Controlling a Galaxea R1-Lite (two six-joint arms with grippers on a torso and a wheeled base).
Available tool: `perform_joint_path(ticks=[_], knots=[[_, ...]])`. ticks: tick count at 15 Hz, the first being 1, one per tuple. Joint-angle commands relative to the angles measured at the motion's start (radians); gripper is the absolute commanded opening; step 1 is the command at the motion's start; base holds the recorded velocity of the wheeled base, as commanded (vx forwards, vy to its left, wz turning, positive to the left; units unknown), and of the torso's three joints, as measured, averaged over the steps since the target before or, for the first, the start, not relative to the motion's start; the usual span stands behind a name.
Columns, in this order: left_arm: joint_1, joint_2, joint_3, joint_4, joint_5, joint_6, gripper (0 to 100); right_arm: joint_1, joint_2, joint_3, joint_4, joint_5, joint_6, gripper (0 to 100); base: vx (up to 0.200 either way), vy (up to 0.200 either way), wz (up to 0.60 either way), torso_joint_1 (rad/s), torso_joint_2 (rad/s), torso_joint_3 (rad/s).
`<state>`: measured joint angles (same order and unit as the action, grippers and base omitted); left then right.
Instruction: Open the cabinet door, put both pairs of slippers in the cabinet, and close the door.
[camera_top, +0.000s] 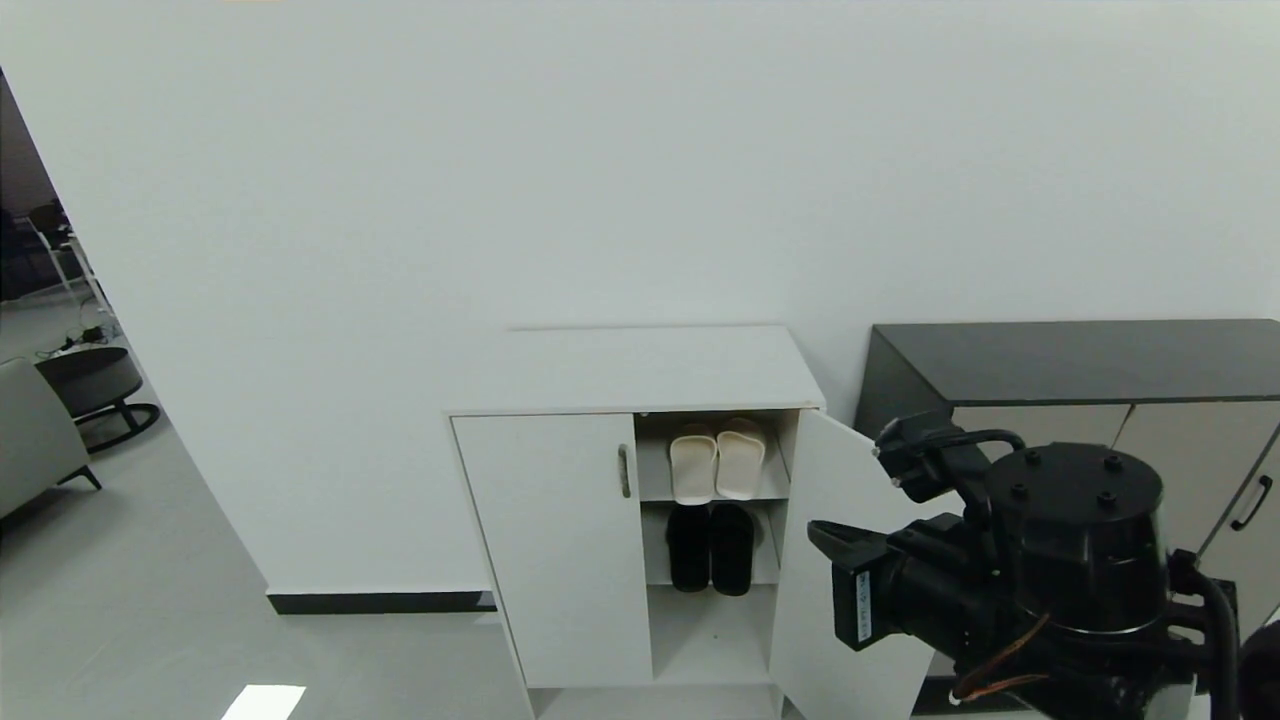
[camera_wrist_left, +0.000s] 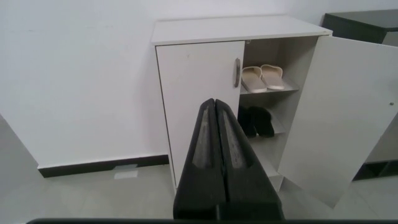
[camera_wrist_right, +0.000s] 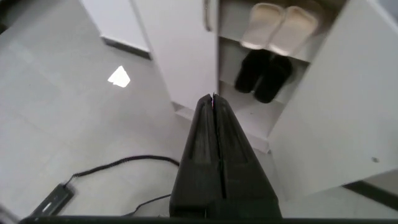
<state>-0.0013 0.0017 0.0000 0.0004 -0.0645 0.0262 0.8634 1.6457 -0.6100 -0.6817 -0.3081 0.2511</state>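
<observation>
The white cabinet (camera_top: 640, 370) stands against the wall with its left door (camera_top: 550, 550) closed and its right door (camera_top: 850, 600) swung open. A cream pair of slippers (camera_top: 717, 462) lies on the top shelf and a black pair (camera_top: 710, 548) on the shelf below. The bottom compartment is bare. My right arm (camera_top: 1000, 560) hangs in front of the open door. The right gripper (camera_wrist_right: 213, 99) is shut on nothing, above the floor before the cabinet. My left gripper (camera_wrist_left: 214, 102) is also shut and empty, facing the closed door, well back from it.
A dark sideboard (camera_top: 1080, 360) stands just right of the cabinet, behind the open door. A black cable (camera_wrist_right: 93, 174) lies on the grey floor in front. A round dark table (camera_top: 90, 385) and a sofa edge sit far left.
</observation>
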Motion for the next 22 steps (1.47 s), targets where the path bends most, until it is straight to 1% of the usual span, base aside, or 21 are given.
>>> perform_joint_path(ticks=[1, 2, 3, 4, 5, 6, 7, 8, 9, 12, 14, 17, 22], knots=[[0.000, 0.001, 0.000, 0.000, 0.000, 0.000, 0, -0.095, 0.026, 0.019, -0.032, 0.003, -0.023, 0, 0.000, 0.000, 0.00, 0.000, 0.00, 0.000], [0.000, 0.001, 0.000, 0.000, 0.000, 0.000, 0, -0.167, 0.045, 0.022, -0.056, 0.006, -0.044, 0, 0.000, 0.000, 0.00, 0.000, 0.00, 0.000], [0.001, 0.001, 0.000, 0.001, 0.000, 0.000, 0, -0.207, 0.057, 0.022, -0.067, 0.009, -0.058, 0, 0.000, 0.000, 0.00, 0.000, 0.00, 0.000], [0.001, 0.001, 0.000, 0.000, 0.000, 0.001, 0, -0.296, 0.086, 0.021, -0.085, 0.017, -0.093, 0, 0.000, 0.000, 0.00, 0.000, 0.00, 0.000], [0.000, 0.001, 0.000, 0.000, 0.000, 0.001, 0, -0.333, 0.100, 0.016, -0.088, 0.021, -0.104, 0, 0.000, 0.000, 0.00, 0.000, 0.00, 0.000], [0.000, 0.001, 0.000, 0.001, 0.000, 0.001, 0, -0.406, 0.137, -0.004, -0.090, 0.023, -0.111, 0, 0.000, 0.000, 0.00, 0.000, 0.00, 0.000], [0.000, 0.001, 0.000, 0.000, 0.000, 0.003, 0, -0.462, 0.164, -0.025, -0.090, 0.027, -0.111, 0, 0.000, 0.000, 0.00, 0.000, 0.00, 0.000], [0.001, 0.001, 0.000, 0.001, 0.000, 0.003, 0, -0.478, 0.172, -0.030, -0.090, 0.030, -0.111, 0, 0.000, 0.000, 0.00, 0.000, 0.00, 0.000], [0.001, 0.001, 0.000, 0.001, 0.000, 0.003, 0, -0.567, 0.217, -0.062, -0.091, 0.072, -0.111, 0, 0.000, 0.000, 0.00, 0.000, 0.00, 0.000], [0.000, 0.001, 0.000, 0.000, 0.000, 0.003, 0, -0.681, 0.290, -0.108, -0.118, 0.139, -0.111, 0, 0.000, 0.000, 0.00, 0.000, 0.00, 0.000], [0.001, 0.001, 0.000, 0.000, 0.000, 0.003, 0, -0.724, 0.339, -0.131, -0.142, 0.145, -0.111, 0, 0.000, 0.000, 0.00, 0.000, 0.00, 0.000], [0.000, 0.001, 0.000, 0.000, 0.000, 0.003, 0, -0.751, 0.401, -0.157, -0.145, 0.147, -0.119, 0, 0.000, 0.000, 0.00, 0.000, 0.00, 0.000], [0.001, 0.001, 0.000, 0.000, 0.000, 0.001, 0, -0.771, 0.485, -0.169, -0.191, 0.153, -0.127, 0, 0.000, 0.000, 0.00, 0.000, 0.00, 0.000]])
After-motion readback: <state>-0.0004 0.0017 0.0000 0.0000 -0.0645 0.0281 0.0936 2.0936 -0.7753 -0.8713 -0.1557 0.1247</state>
